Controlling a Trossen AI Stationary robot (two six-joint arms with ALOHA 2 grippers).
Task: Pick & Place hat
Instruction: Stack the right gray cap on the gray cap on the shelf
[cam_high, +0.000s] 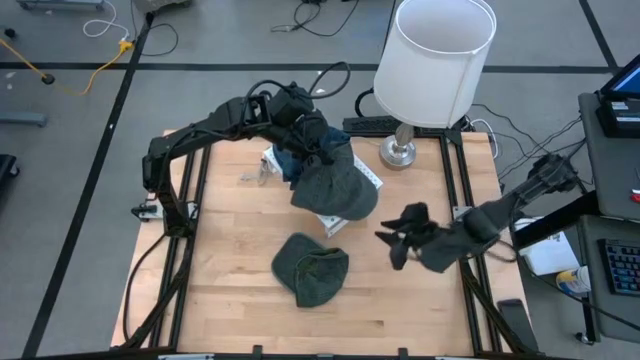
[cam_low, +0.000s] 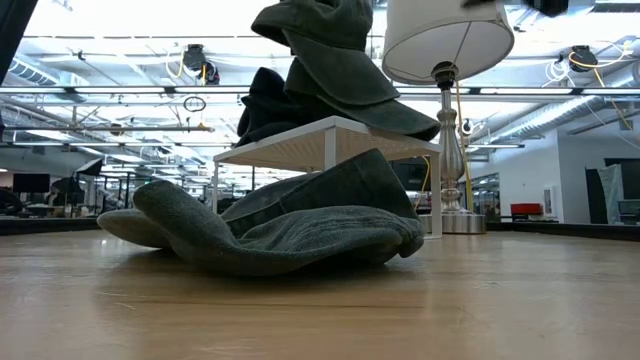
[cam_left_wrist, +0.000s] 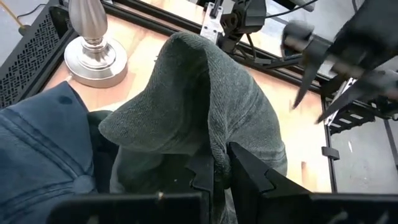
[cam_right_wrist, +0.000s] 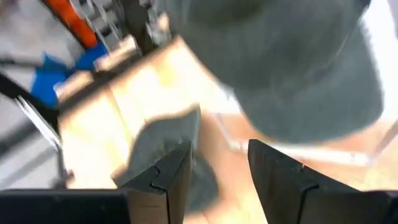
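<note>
A grey-green hat (cam_high: 335, 188) is draped over a white stand (cam_high: 362, 178) in the middle of the table, and my left gripper (cam_high: 316, 150) is shut on it from the far left. A blue hat (cam_left_wrist: 37, 143) lies on the stand beside it. A second grey-green hat (cam_high: 310, 270) lies crumpled on the table nearer the front edge; the low view shows this hat (cam_low: 280, 225) flat on the wood. My right gripper (cam_high: 392, 246) hovers open above the table to the right of this hat, touching nothing; its fingers (cam_right_wrist: 168, 174) point toward it. My left gripper pinches a raised fold of the hat's cloth (cam_left_wrist: 217, 146) between its two fingers. The fingers come slanting down from the table's far left. The hat rises to a peak beyond the fingers, and its lower edge (cam_low: 385, 112) rests on the top of the white stand.
A lamp with a white shade (cam_high: 440, 55) and a metal foot (cam_high: 398, 152) stands at the far right of the table, close to the stand. Black frame rails (cam_high: 462, 190) run along the table's left and right sides. Bare wood (cam_high: 230, 290) lies at the near left.
</note>
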